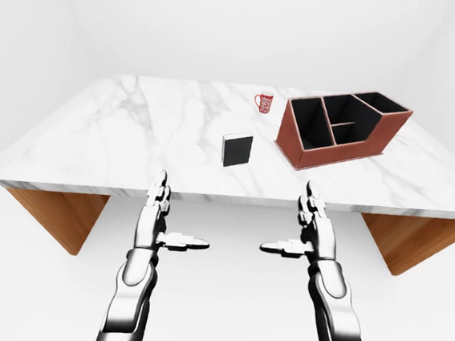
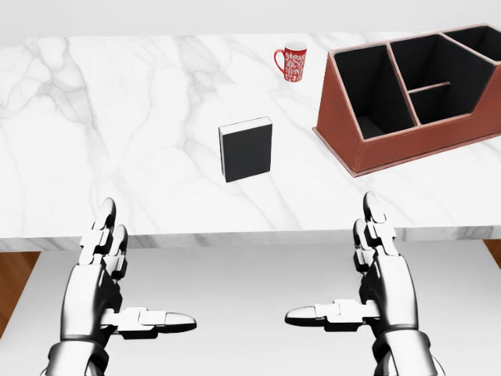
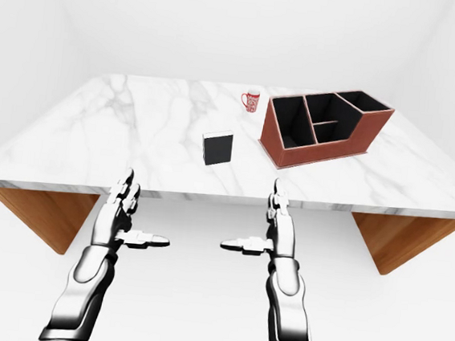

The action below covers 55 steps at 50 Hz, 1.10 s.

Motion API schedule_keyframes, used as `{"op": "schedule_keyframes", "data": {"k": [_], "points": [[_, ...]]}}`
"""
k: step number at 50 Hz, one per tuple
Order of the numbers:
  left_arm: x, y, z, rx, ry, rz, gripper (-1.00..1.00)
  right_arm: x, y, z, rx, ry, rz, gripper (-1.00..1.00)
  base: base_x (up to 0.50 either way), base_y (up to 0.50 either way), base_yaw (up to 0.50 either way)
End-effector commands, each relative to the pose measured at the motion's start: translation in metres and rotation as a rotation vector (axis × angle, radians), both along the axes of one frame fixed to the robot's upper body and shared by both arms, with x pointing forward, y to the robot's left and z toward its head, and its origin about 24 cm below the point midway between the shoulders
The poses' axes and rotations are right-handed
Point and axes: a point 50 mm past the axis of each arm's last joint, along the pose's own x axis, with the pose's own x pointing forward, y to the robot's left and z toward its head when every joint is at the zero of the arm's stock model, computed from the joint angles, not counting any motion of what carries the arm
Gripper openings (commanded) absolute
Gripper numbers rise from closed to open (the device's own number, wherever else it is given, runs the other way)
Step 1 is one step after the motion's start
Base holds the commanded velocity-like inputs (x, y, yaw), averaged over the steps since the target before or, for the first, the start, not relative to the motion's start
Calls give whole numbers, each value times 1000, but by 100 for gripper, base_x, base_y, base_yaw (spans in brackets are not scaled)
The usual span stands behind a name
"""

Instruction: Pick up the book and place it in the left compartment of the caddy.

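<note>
Standing upright on the marble counter: one black book, white page edge along its top and left side, dark cover facing the head view. Position: above and between the two sets of fingers in the head view, well apart from both, nearer the view's centre than either hand

Left hand: chrome, three fingers spread apart and pointing up toward the counter edge, thumb stretched sideways toward the view's centre. Holds nothing; hangs below the counter's near edge

Right hand: mirror pose, fingers apart and raised, thumb reaching inward toward the left thumb. Holds nothing; thumb tips well apart from each other

Caddy: red-brown leather-look shell, black lining, on the counter above and to the right of the right fingers in the head view. Sloped sides; one tall compartment at its left end, smaller divided ones further right. All compartments appear dark inside; contents cannot be told. Book stands to the caddy's left, apart from it

Mug: red with white pattern, white interior, handle to the view's left, upright near the counter's top edge, just left of the caddy's upper corner, above the book

Counter supports: wood-toned panels under each end, seen in the left-eye view; white floor and walls around
</note>
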Motion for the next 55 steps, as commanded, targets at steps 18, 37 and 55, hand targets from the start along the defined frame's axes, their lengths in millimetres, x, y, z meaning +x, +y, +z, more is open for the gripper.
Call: {"op": "schedule_keyframes", "data": {"k": [18,37,55], "points": [[1,0,-1,-6,-4,-5,100,-21,-22,46,19,-155,-116,100,0,0,0],[3,1,-2,-7,2,1,100,-46,-70,92,13,-361,-246,100,0,0,0],[2,1,-2,-4,1,-2,100,-67,-98,113,23,-473,-336,100,0,0,0]]}}
